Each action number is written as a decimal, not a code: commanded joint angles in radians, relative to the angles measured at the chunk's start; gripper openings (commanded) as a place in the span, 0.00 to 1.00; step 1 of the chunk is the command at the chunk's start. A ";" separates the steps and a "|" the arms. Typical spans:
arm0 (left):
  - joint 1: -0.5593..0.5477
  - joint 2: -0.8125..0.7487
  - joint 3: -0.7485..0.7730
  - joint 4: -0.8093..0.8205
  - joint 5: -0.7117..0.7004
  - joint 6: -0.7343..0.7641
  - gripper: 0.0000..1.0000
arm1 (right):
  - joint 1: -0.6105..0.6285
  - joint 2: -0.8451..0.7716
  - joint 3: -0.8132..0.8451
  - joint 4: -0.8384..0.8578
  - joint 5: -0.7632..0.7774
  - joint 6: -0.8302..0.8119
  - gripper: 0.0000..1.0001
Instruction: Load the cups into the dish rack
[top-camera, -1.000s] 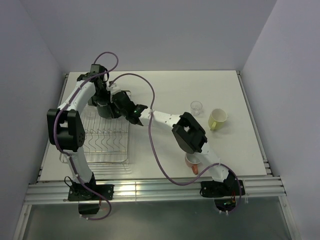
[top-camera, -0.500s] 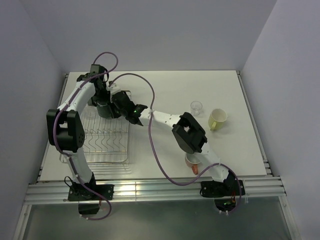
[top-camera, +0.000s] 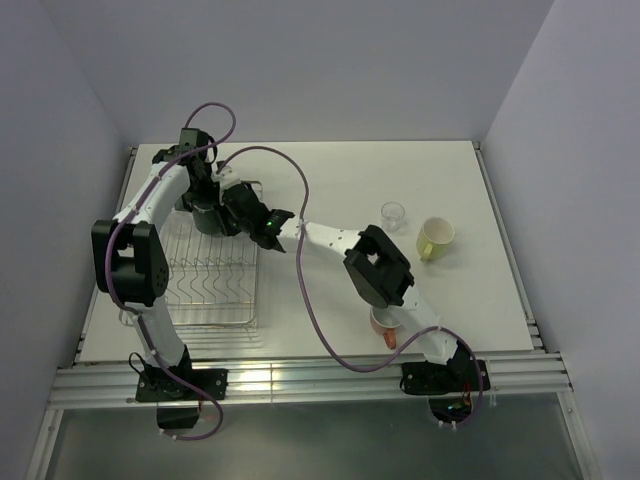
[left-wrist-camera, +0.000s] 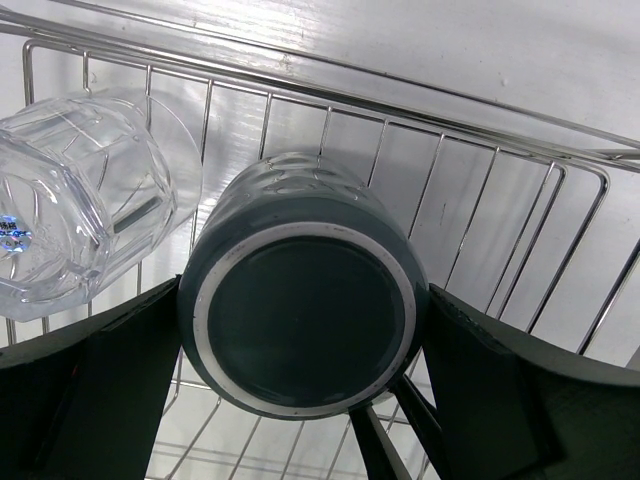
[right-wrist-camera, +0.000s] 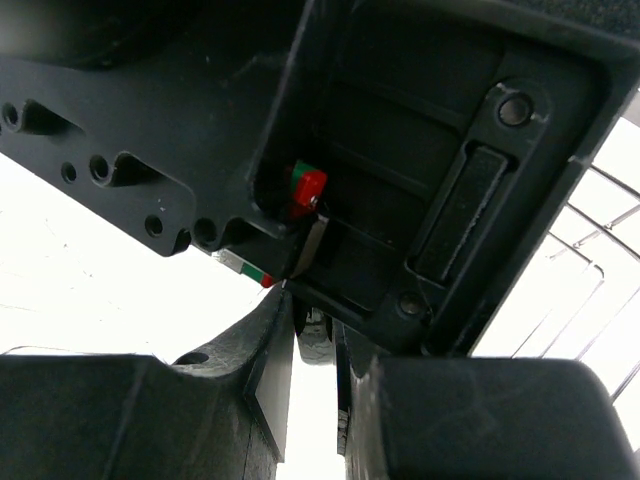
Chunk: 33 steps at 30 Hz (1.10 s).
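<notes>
My left gripper (top-camera: 204, 210) is open around the black mug (left-wrist-camera: 300, 300), which is bottom-up over the back end of the dish rack (top-camera: 215, 290). Its fingers (left-wrist-camera: 110, 380) are on both sides of the mug. My right gripper (top-camera: 236, 206) is right beside the mug, its jaws nearly together on a dark part of it (right-wrist-camera: 318, 335). A clear tumbler (left-wrist-camera: 70, 220) lies in the rack (left-wrist-camera: 480, 200) beside the mug. On the table stand another clear tumbler (top-camera: 394, 213), a yellow-green cup (top-camera: 435, 238) and an orange mug (top-camera: 385, 326), half hidden under the right arm.
The right arm (top-camera: 375, 265) stretches across the table from its base at the near right. The left arm's casing (right-wrist-camera: 420, 150) fills most of the right wrist view. Purple cables loop over both arms. Walls close in the table at the back and sides.
The black mug and both grippers have hardly moved. Both jaw openings are unchanged.
</notes>
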 joint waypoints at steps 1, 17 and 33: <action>-0.020 -0.114 0.028 0.000 0.058 -0.013 0.99 | -0.002 0.056 0.030 -0.042 0.056 0.001 0.13; -0.017 -0.101 0.071 -0.021 0.058 -0.017 0.99 | 0.012 0.064 -0.003 -0.042 0.119 -0.019 0.11; -0.017 -0.122 0.116 -0.043 0.032 -0.018 0.99 | 0.019 0.076 0.034 -0.059 0.111 -0.002 0.31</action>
